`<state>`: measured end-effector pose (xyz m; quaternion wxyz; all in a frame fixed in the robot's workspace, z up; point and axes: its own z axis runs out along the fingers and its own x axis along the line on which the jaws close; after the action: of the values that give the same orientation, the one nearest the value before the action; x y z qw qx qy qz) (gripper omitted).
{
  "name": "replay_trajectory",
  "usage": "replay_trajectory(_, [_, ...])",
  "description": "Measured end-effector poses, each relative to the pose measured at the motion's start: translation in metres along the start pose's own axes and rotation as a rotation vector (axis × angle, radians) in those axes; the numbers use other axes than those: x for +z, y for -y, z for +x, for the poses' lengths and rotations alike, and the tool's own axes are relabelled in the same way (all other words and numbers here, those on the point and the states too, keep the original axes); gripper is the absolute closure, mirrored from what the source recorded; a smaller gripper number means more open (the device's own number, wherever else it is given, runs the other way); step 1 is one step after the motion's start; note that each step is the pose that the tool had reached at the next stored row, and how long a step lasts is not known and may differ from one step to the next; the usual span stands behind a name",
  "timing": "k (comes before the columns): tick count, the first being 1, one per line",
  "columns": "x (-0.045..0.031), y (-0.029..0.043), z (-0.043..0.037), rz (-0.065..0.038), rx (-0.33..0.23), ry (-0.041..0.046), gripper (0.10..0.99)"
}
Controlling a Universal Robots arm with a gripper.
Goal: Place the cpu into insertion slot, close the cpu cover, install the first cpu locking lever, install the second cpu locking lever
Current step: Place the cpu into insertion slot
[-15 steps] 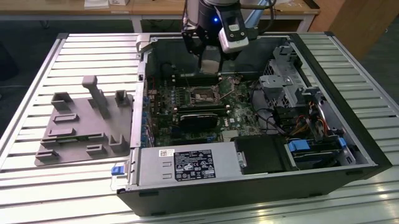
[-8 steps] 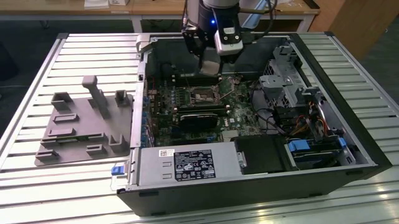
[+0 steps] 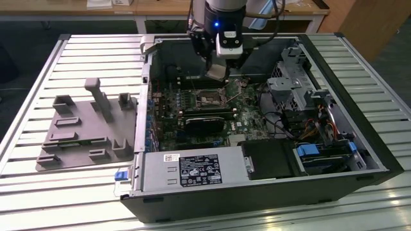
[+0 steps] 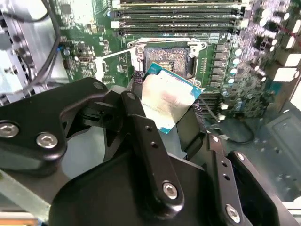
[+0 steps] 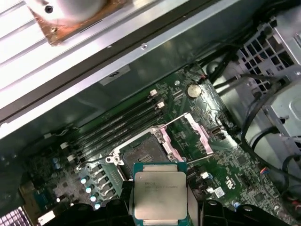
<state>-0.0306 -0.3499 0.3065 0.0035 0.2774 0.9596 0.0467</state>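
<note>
Case (image 3: pixel 257 199) lies open on the slatted table (image 3: pixel 96 48) with the motherboard (image 5: pixel 235 174) facing up, and the arm's gripper (image 3: pixel 218 72) hangs down inside it above the socket area. The cpu cover (image 5: pixel 201 135) looks flipped back, so the insertion slot (image 5: pixel 141 153) sits exposed and empty. The cpu (image 5: pixel 160 193) isn't seated yet: it's up in the air, near the slot but clear of it, and in the second wrist view it looks tilted rather than flat. The jaws are clamped on the chip, one finger (image 4: pixel 136 113) on each opposite edge, with the metal top facing the first wrist view and most of the chip poking out past the fingertips toward the slot. Handling-wise it's probably light, thin and stiff, with a smooth lid that could slide under a weak pinch. The underside and the socket contacts are likely the fragile bits, so the edges seem the right place to hold it.
</note>
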Motion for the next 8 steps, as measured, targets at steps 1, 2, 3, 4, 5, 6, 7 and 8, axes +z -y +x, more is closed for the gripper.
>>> replay_trajectory(1, [0.0006, 0.0001, 0.0000, 0.000, 0.019, 0.0017, 0.549])
replay_trajectory(2, [0.0011, 0.0001, 0.0000, -0.001, 0.036, 0.0033, 0.549])
replay_trajectory(3, [0.0017, 0.0002, 0.0000, -0.001, 0.055, 0.0051, 0.549])
replay_trajectory(4, [0.0023, 0.0002, -0.0001, -0.001, 0.073, 0.0067, 0.549])
replay_trajectory(5, [0.0029, 0.0002, -0.0001, -0.002, 0.091, 0.0084, 0.549])
replay_trajectory(6, [0.0035, 0.0003, -0.0001, -0.002, 0.109, 0.0100, 0.549])
replay_trajectory(7, [0.0040, 0.0004, -0.0001, -0.002, 0.127, 0.0117, 0.549])
replay_trajectory(8, [0.0046, 0.0004, -0.0001, -0.003, 0.145, 0.0134, 0.549])
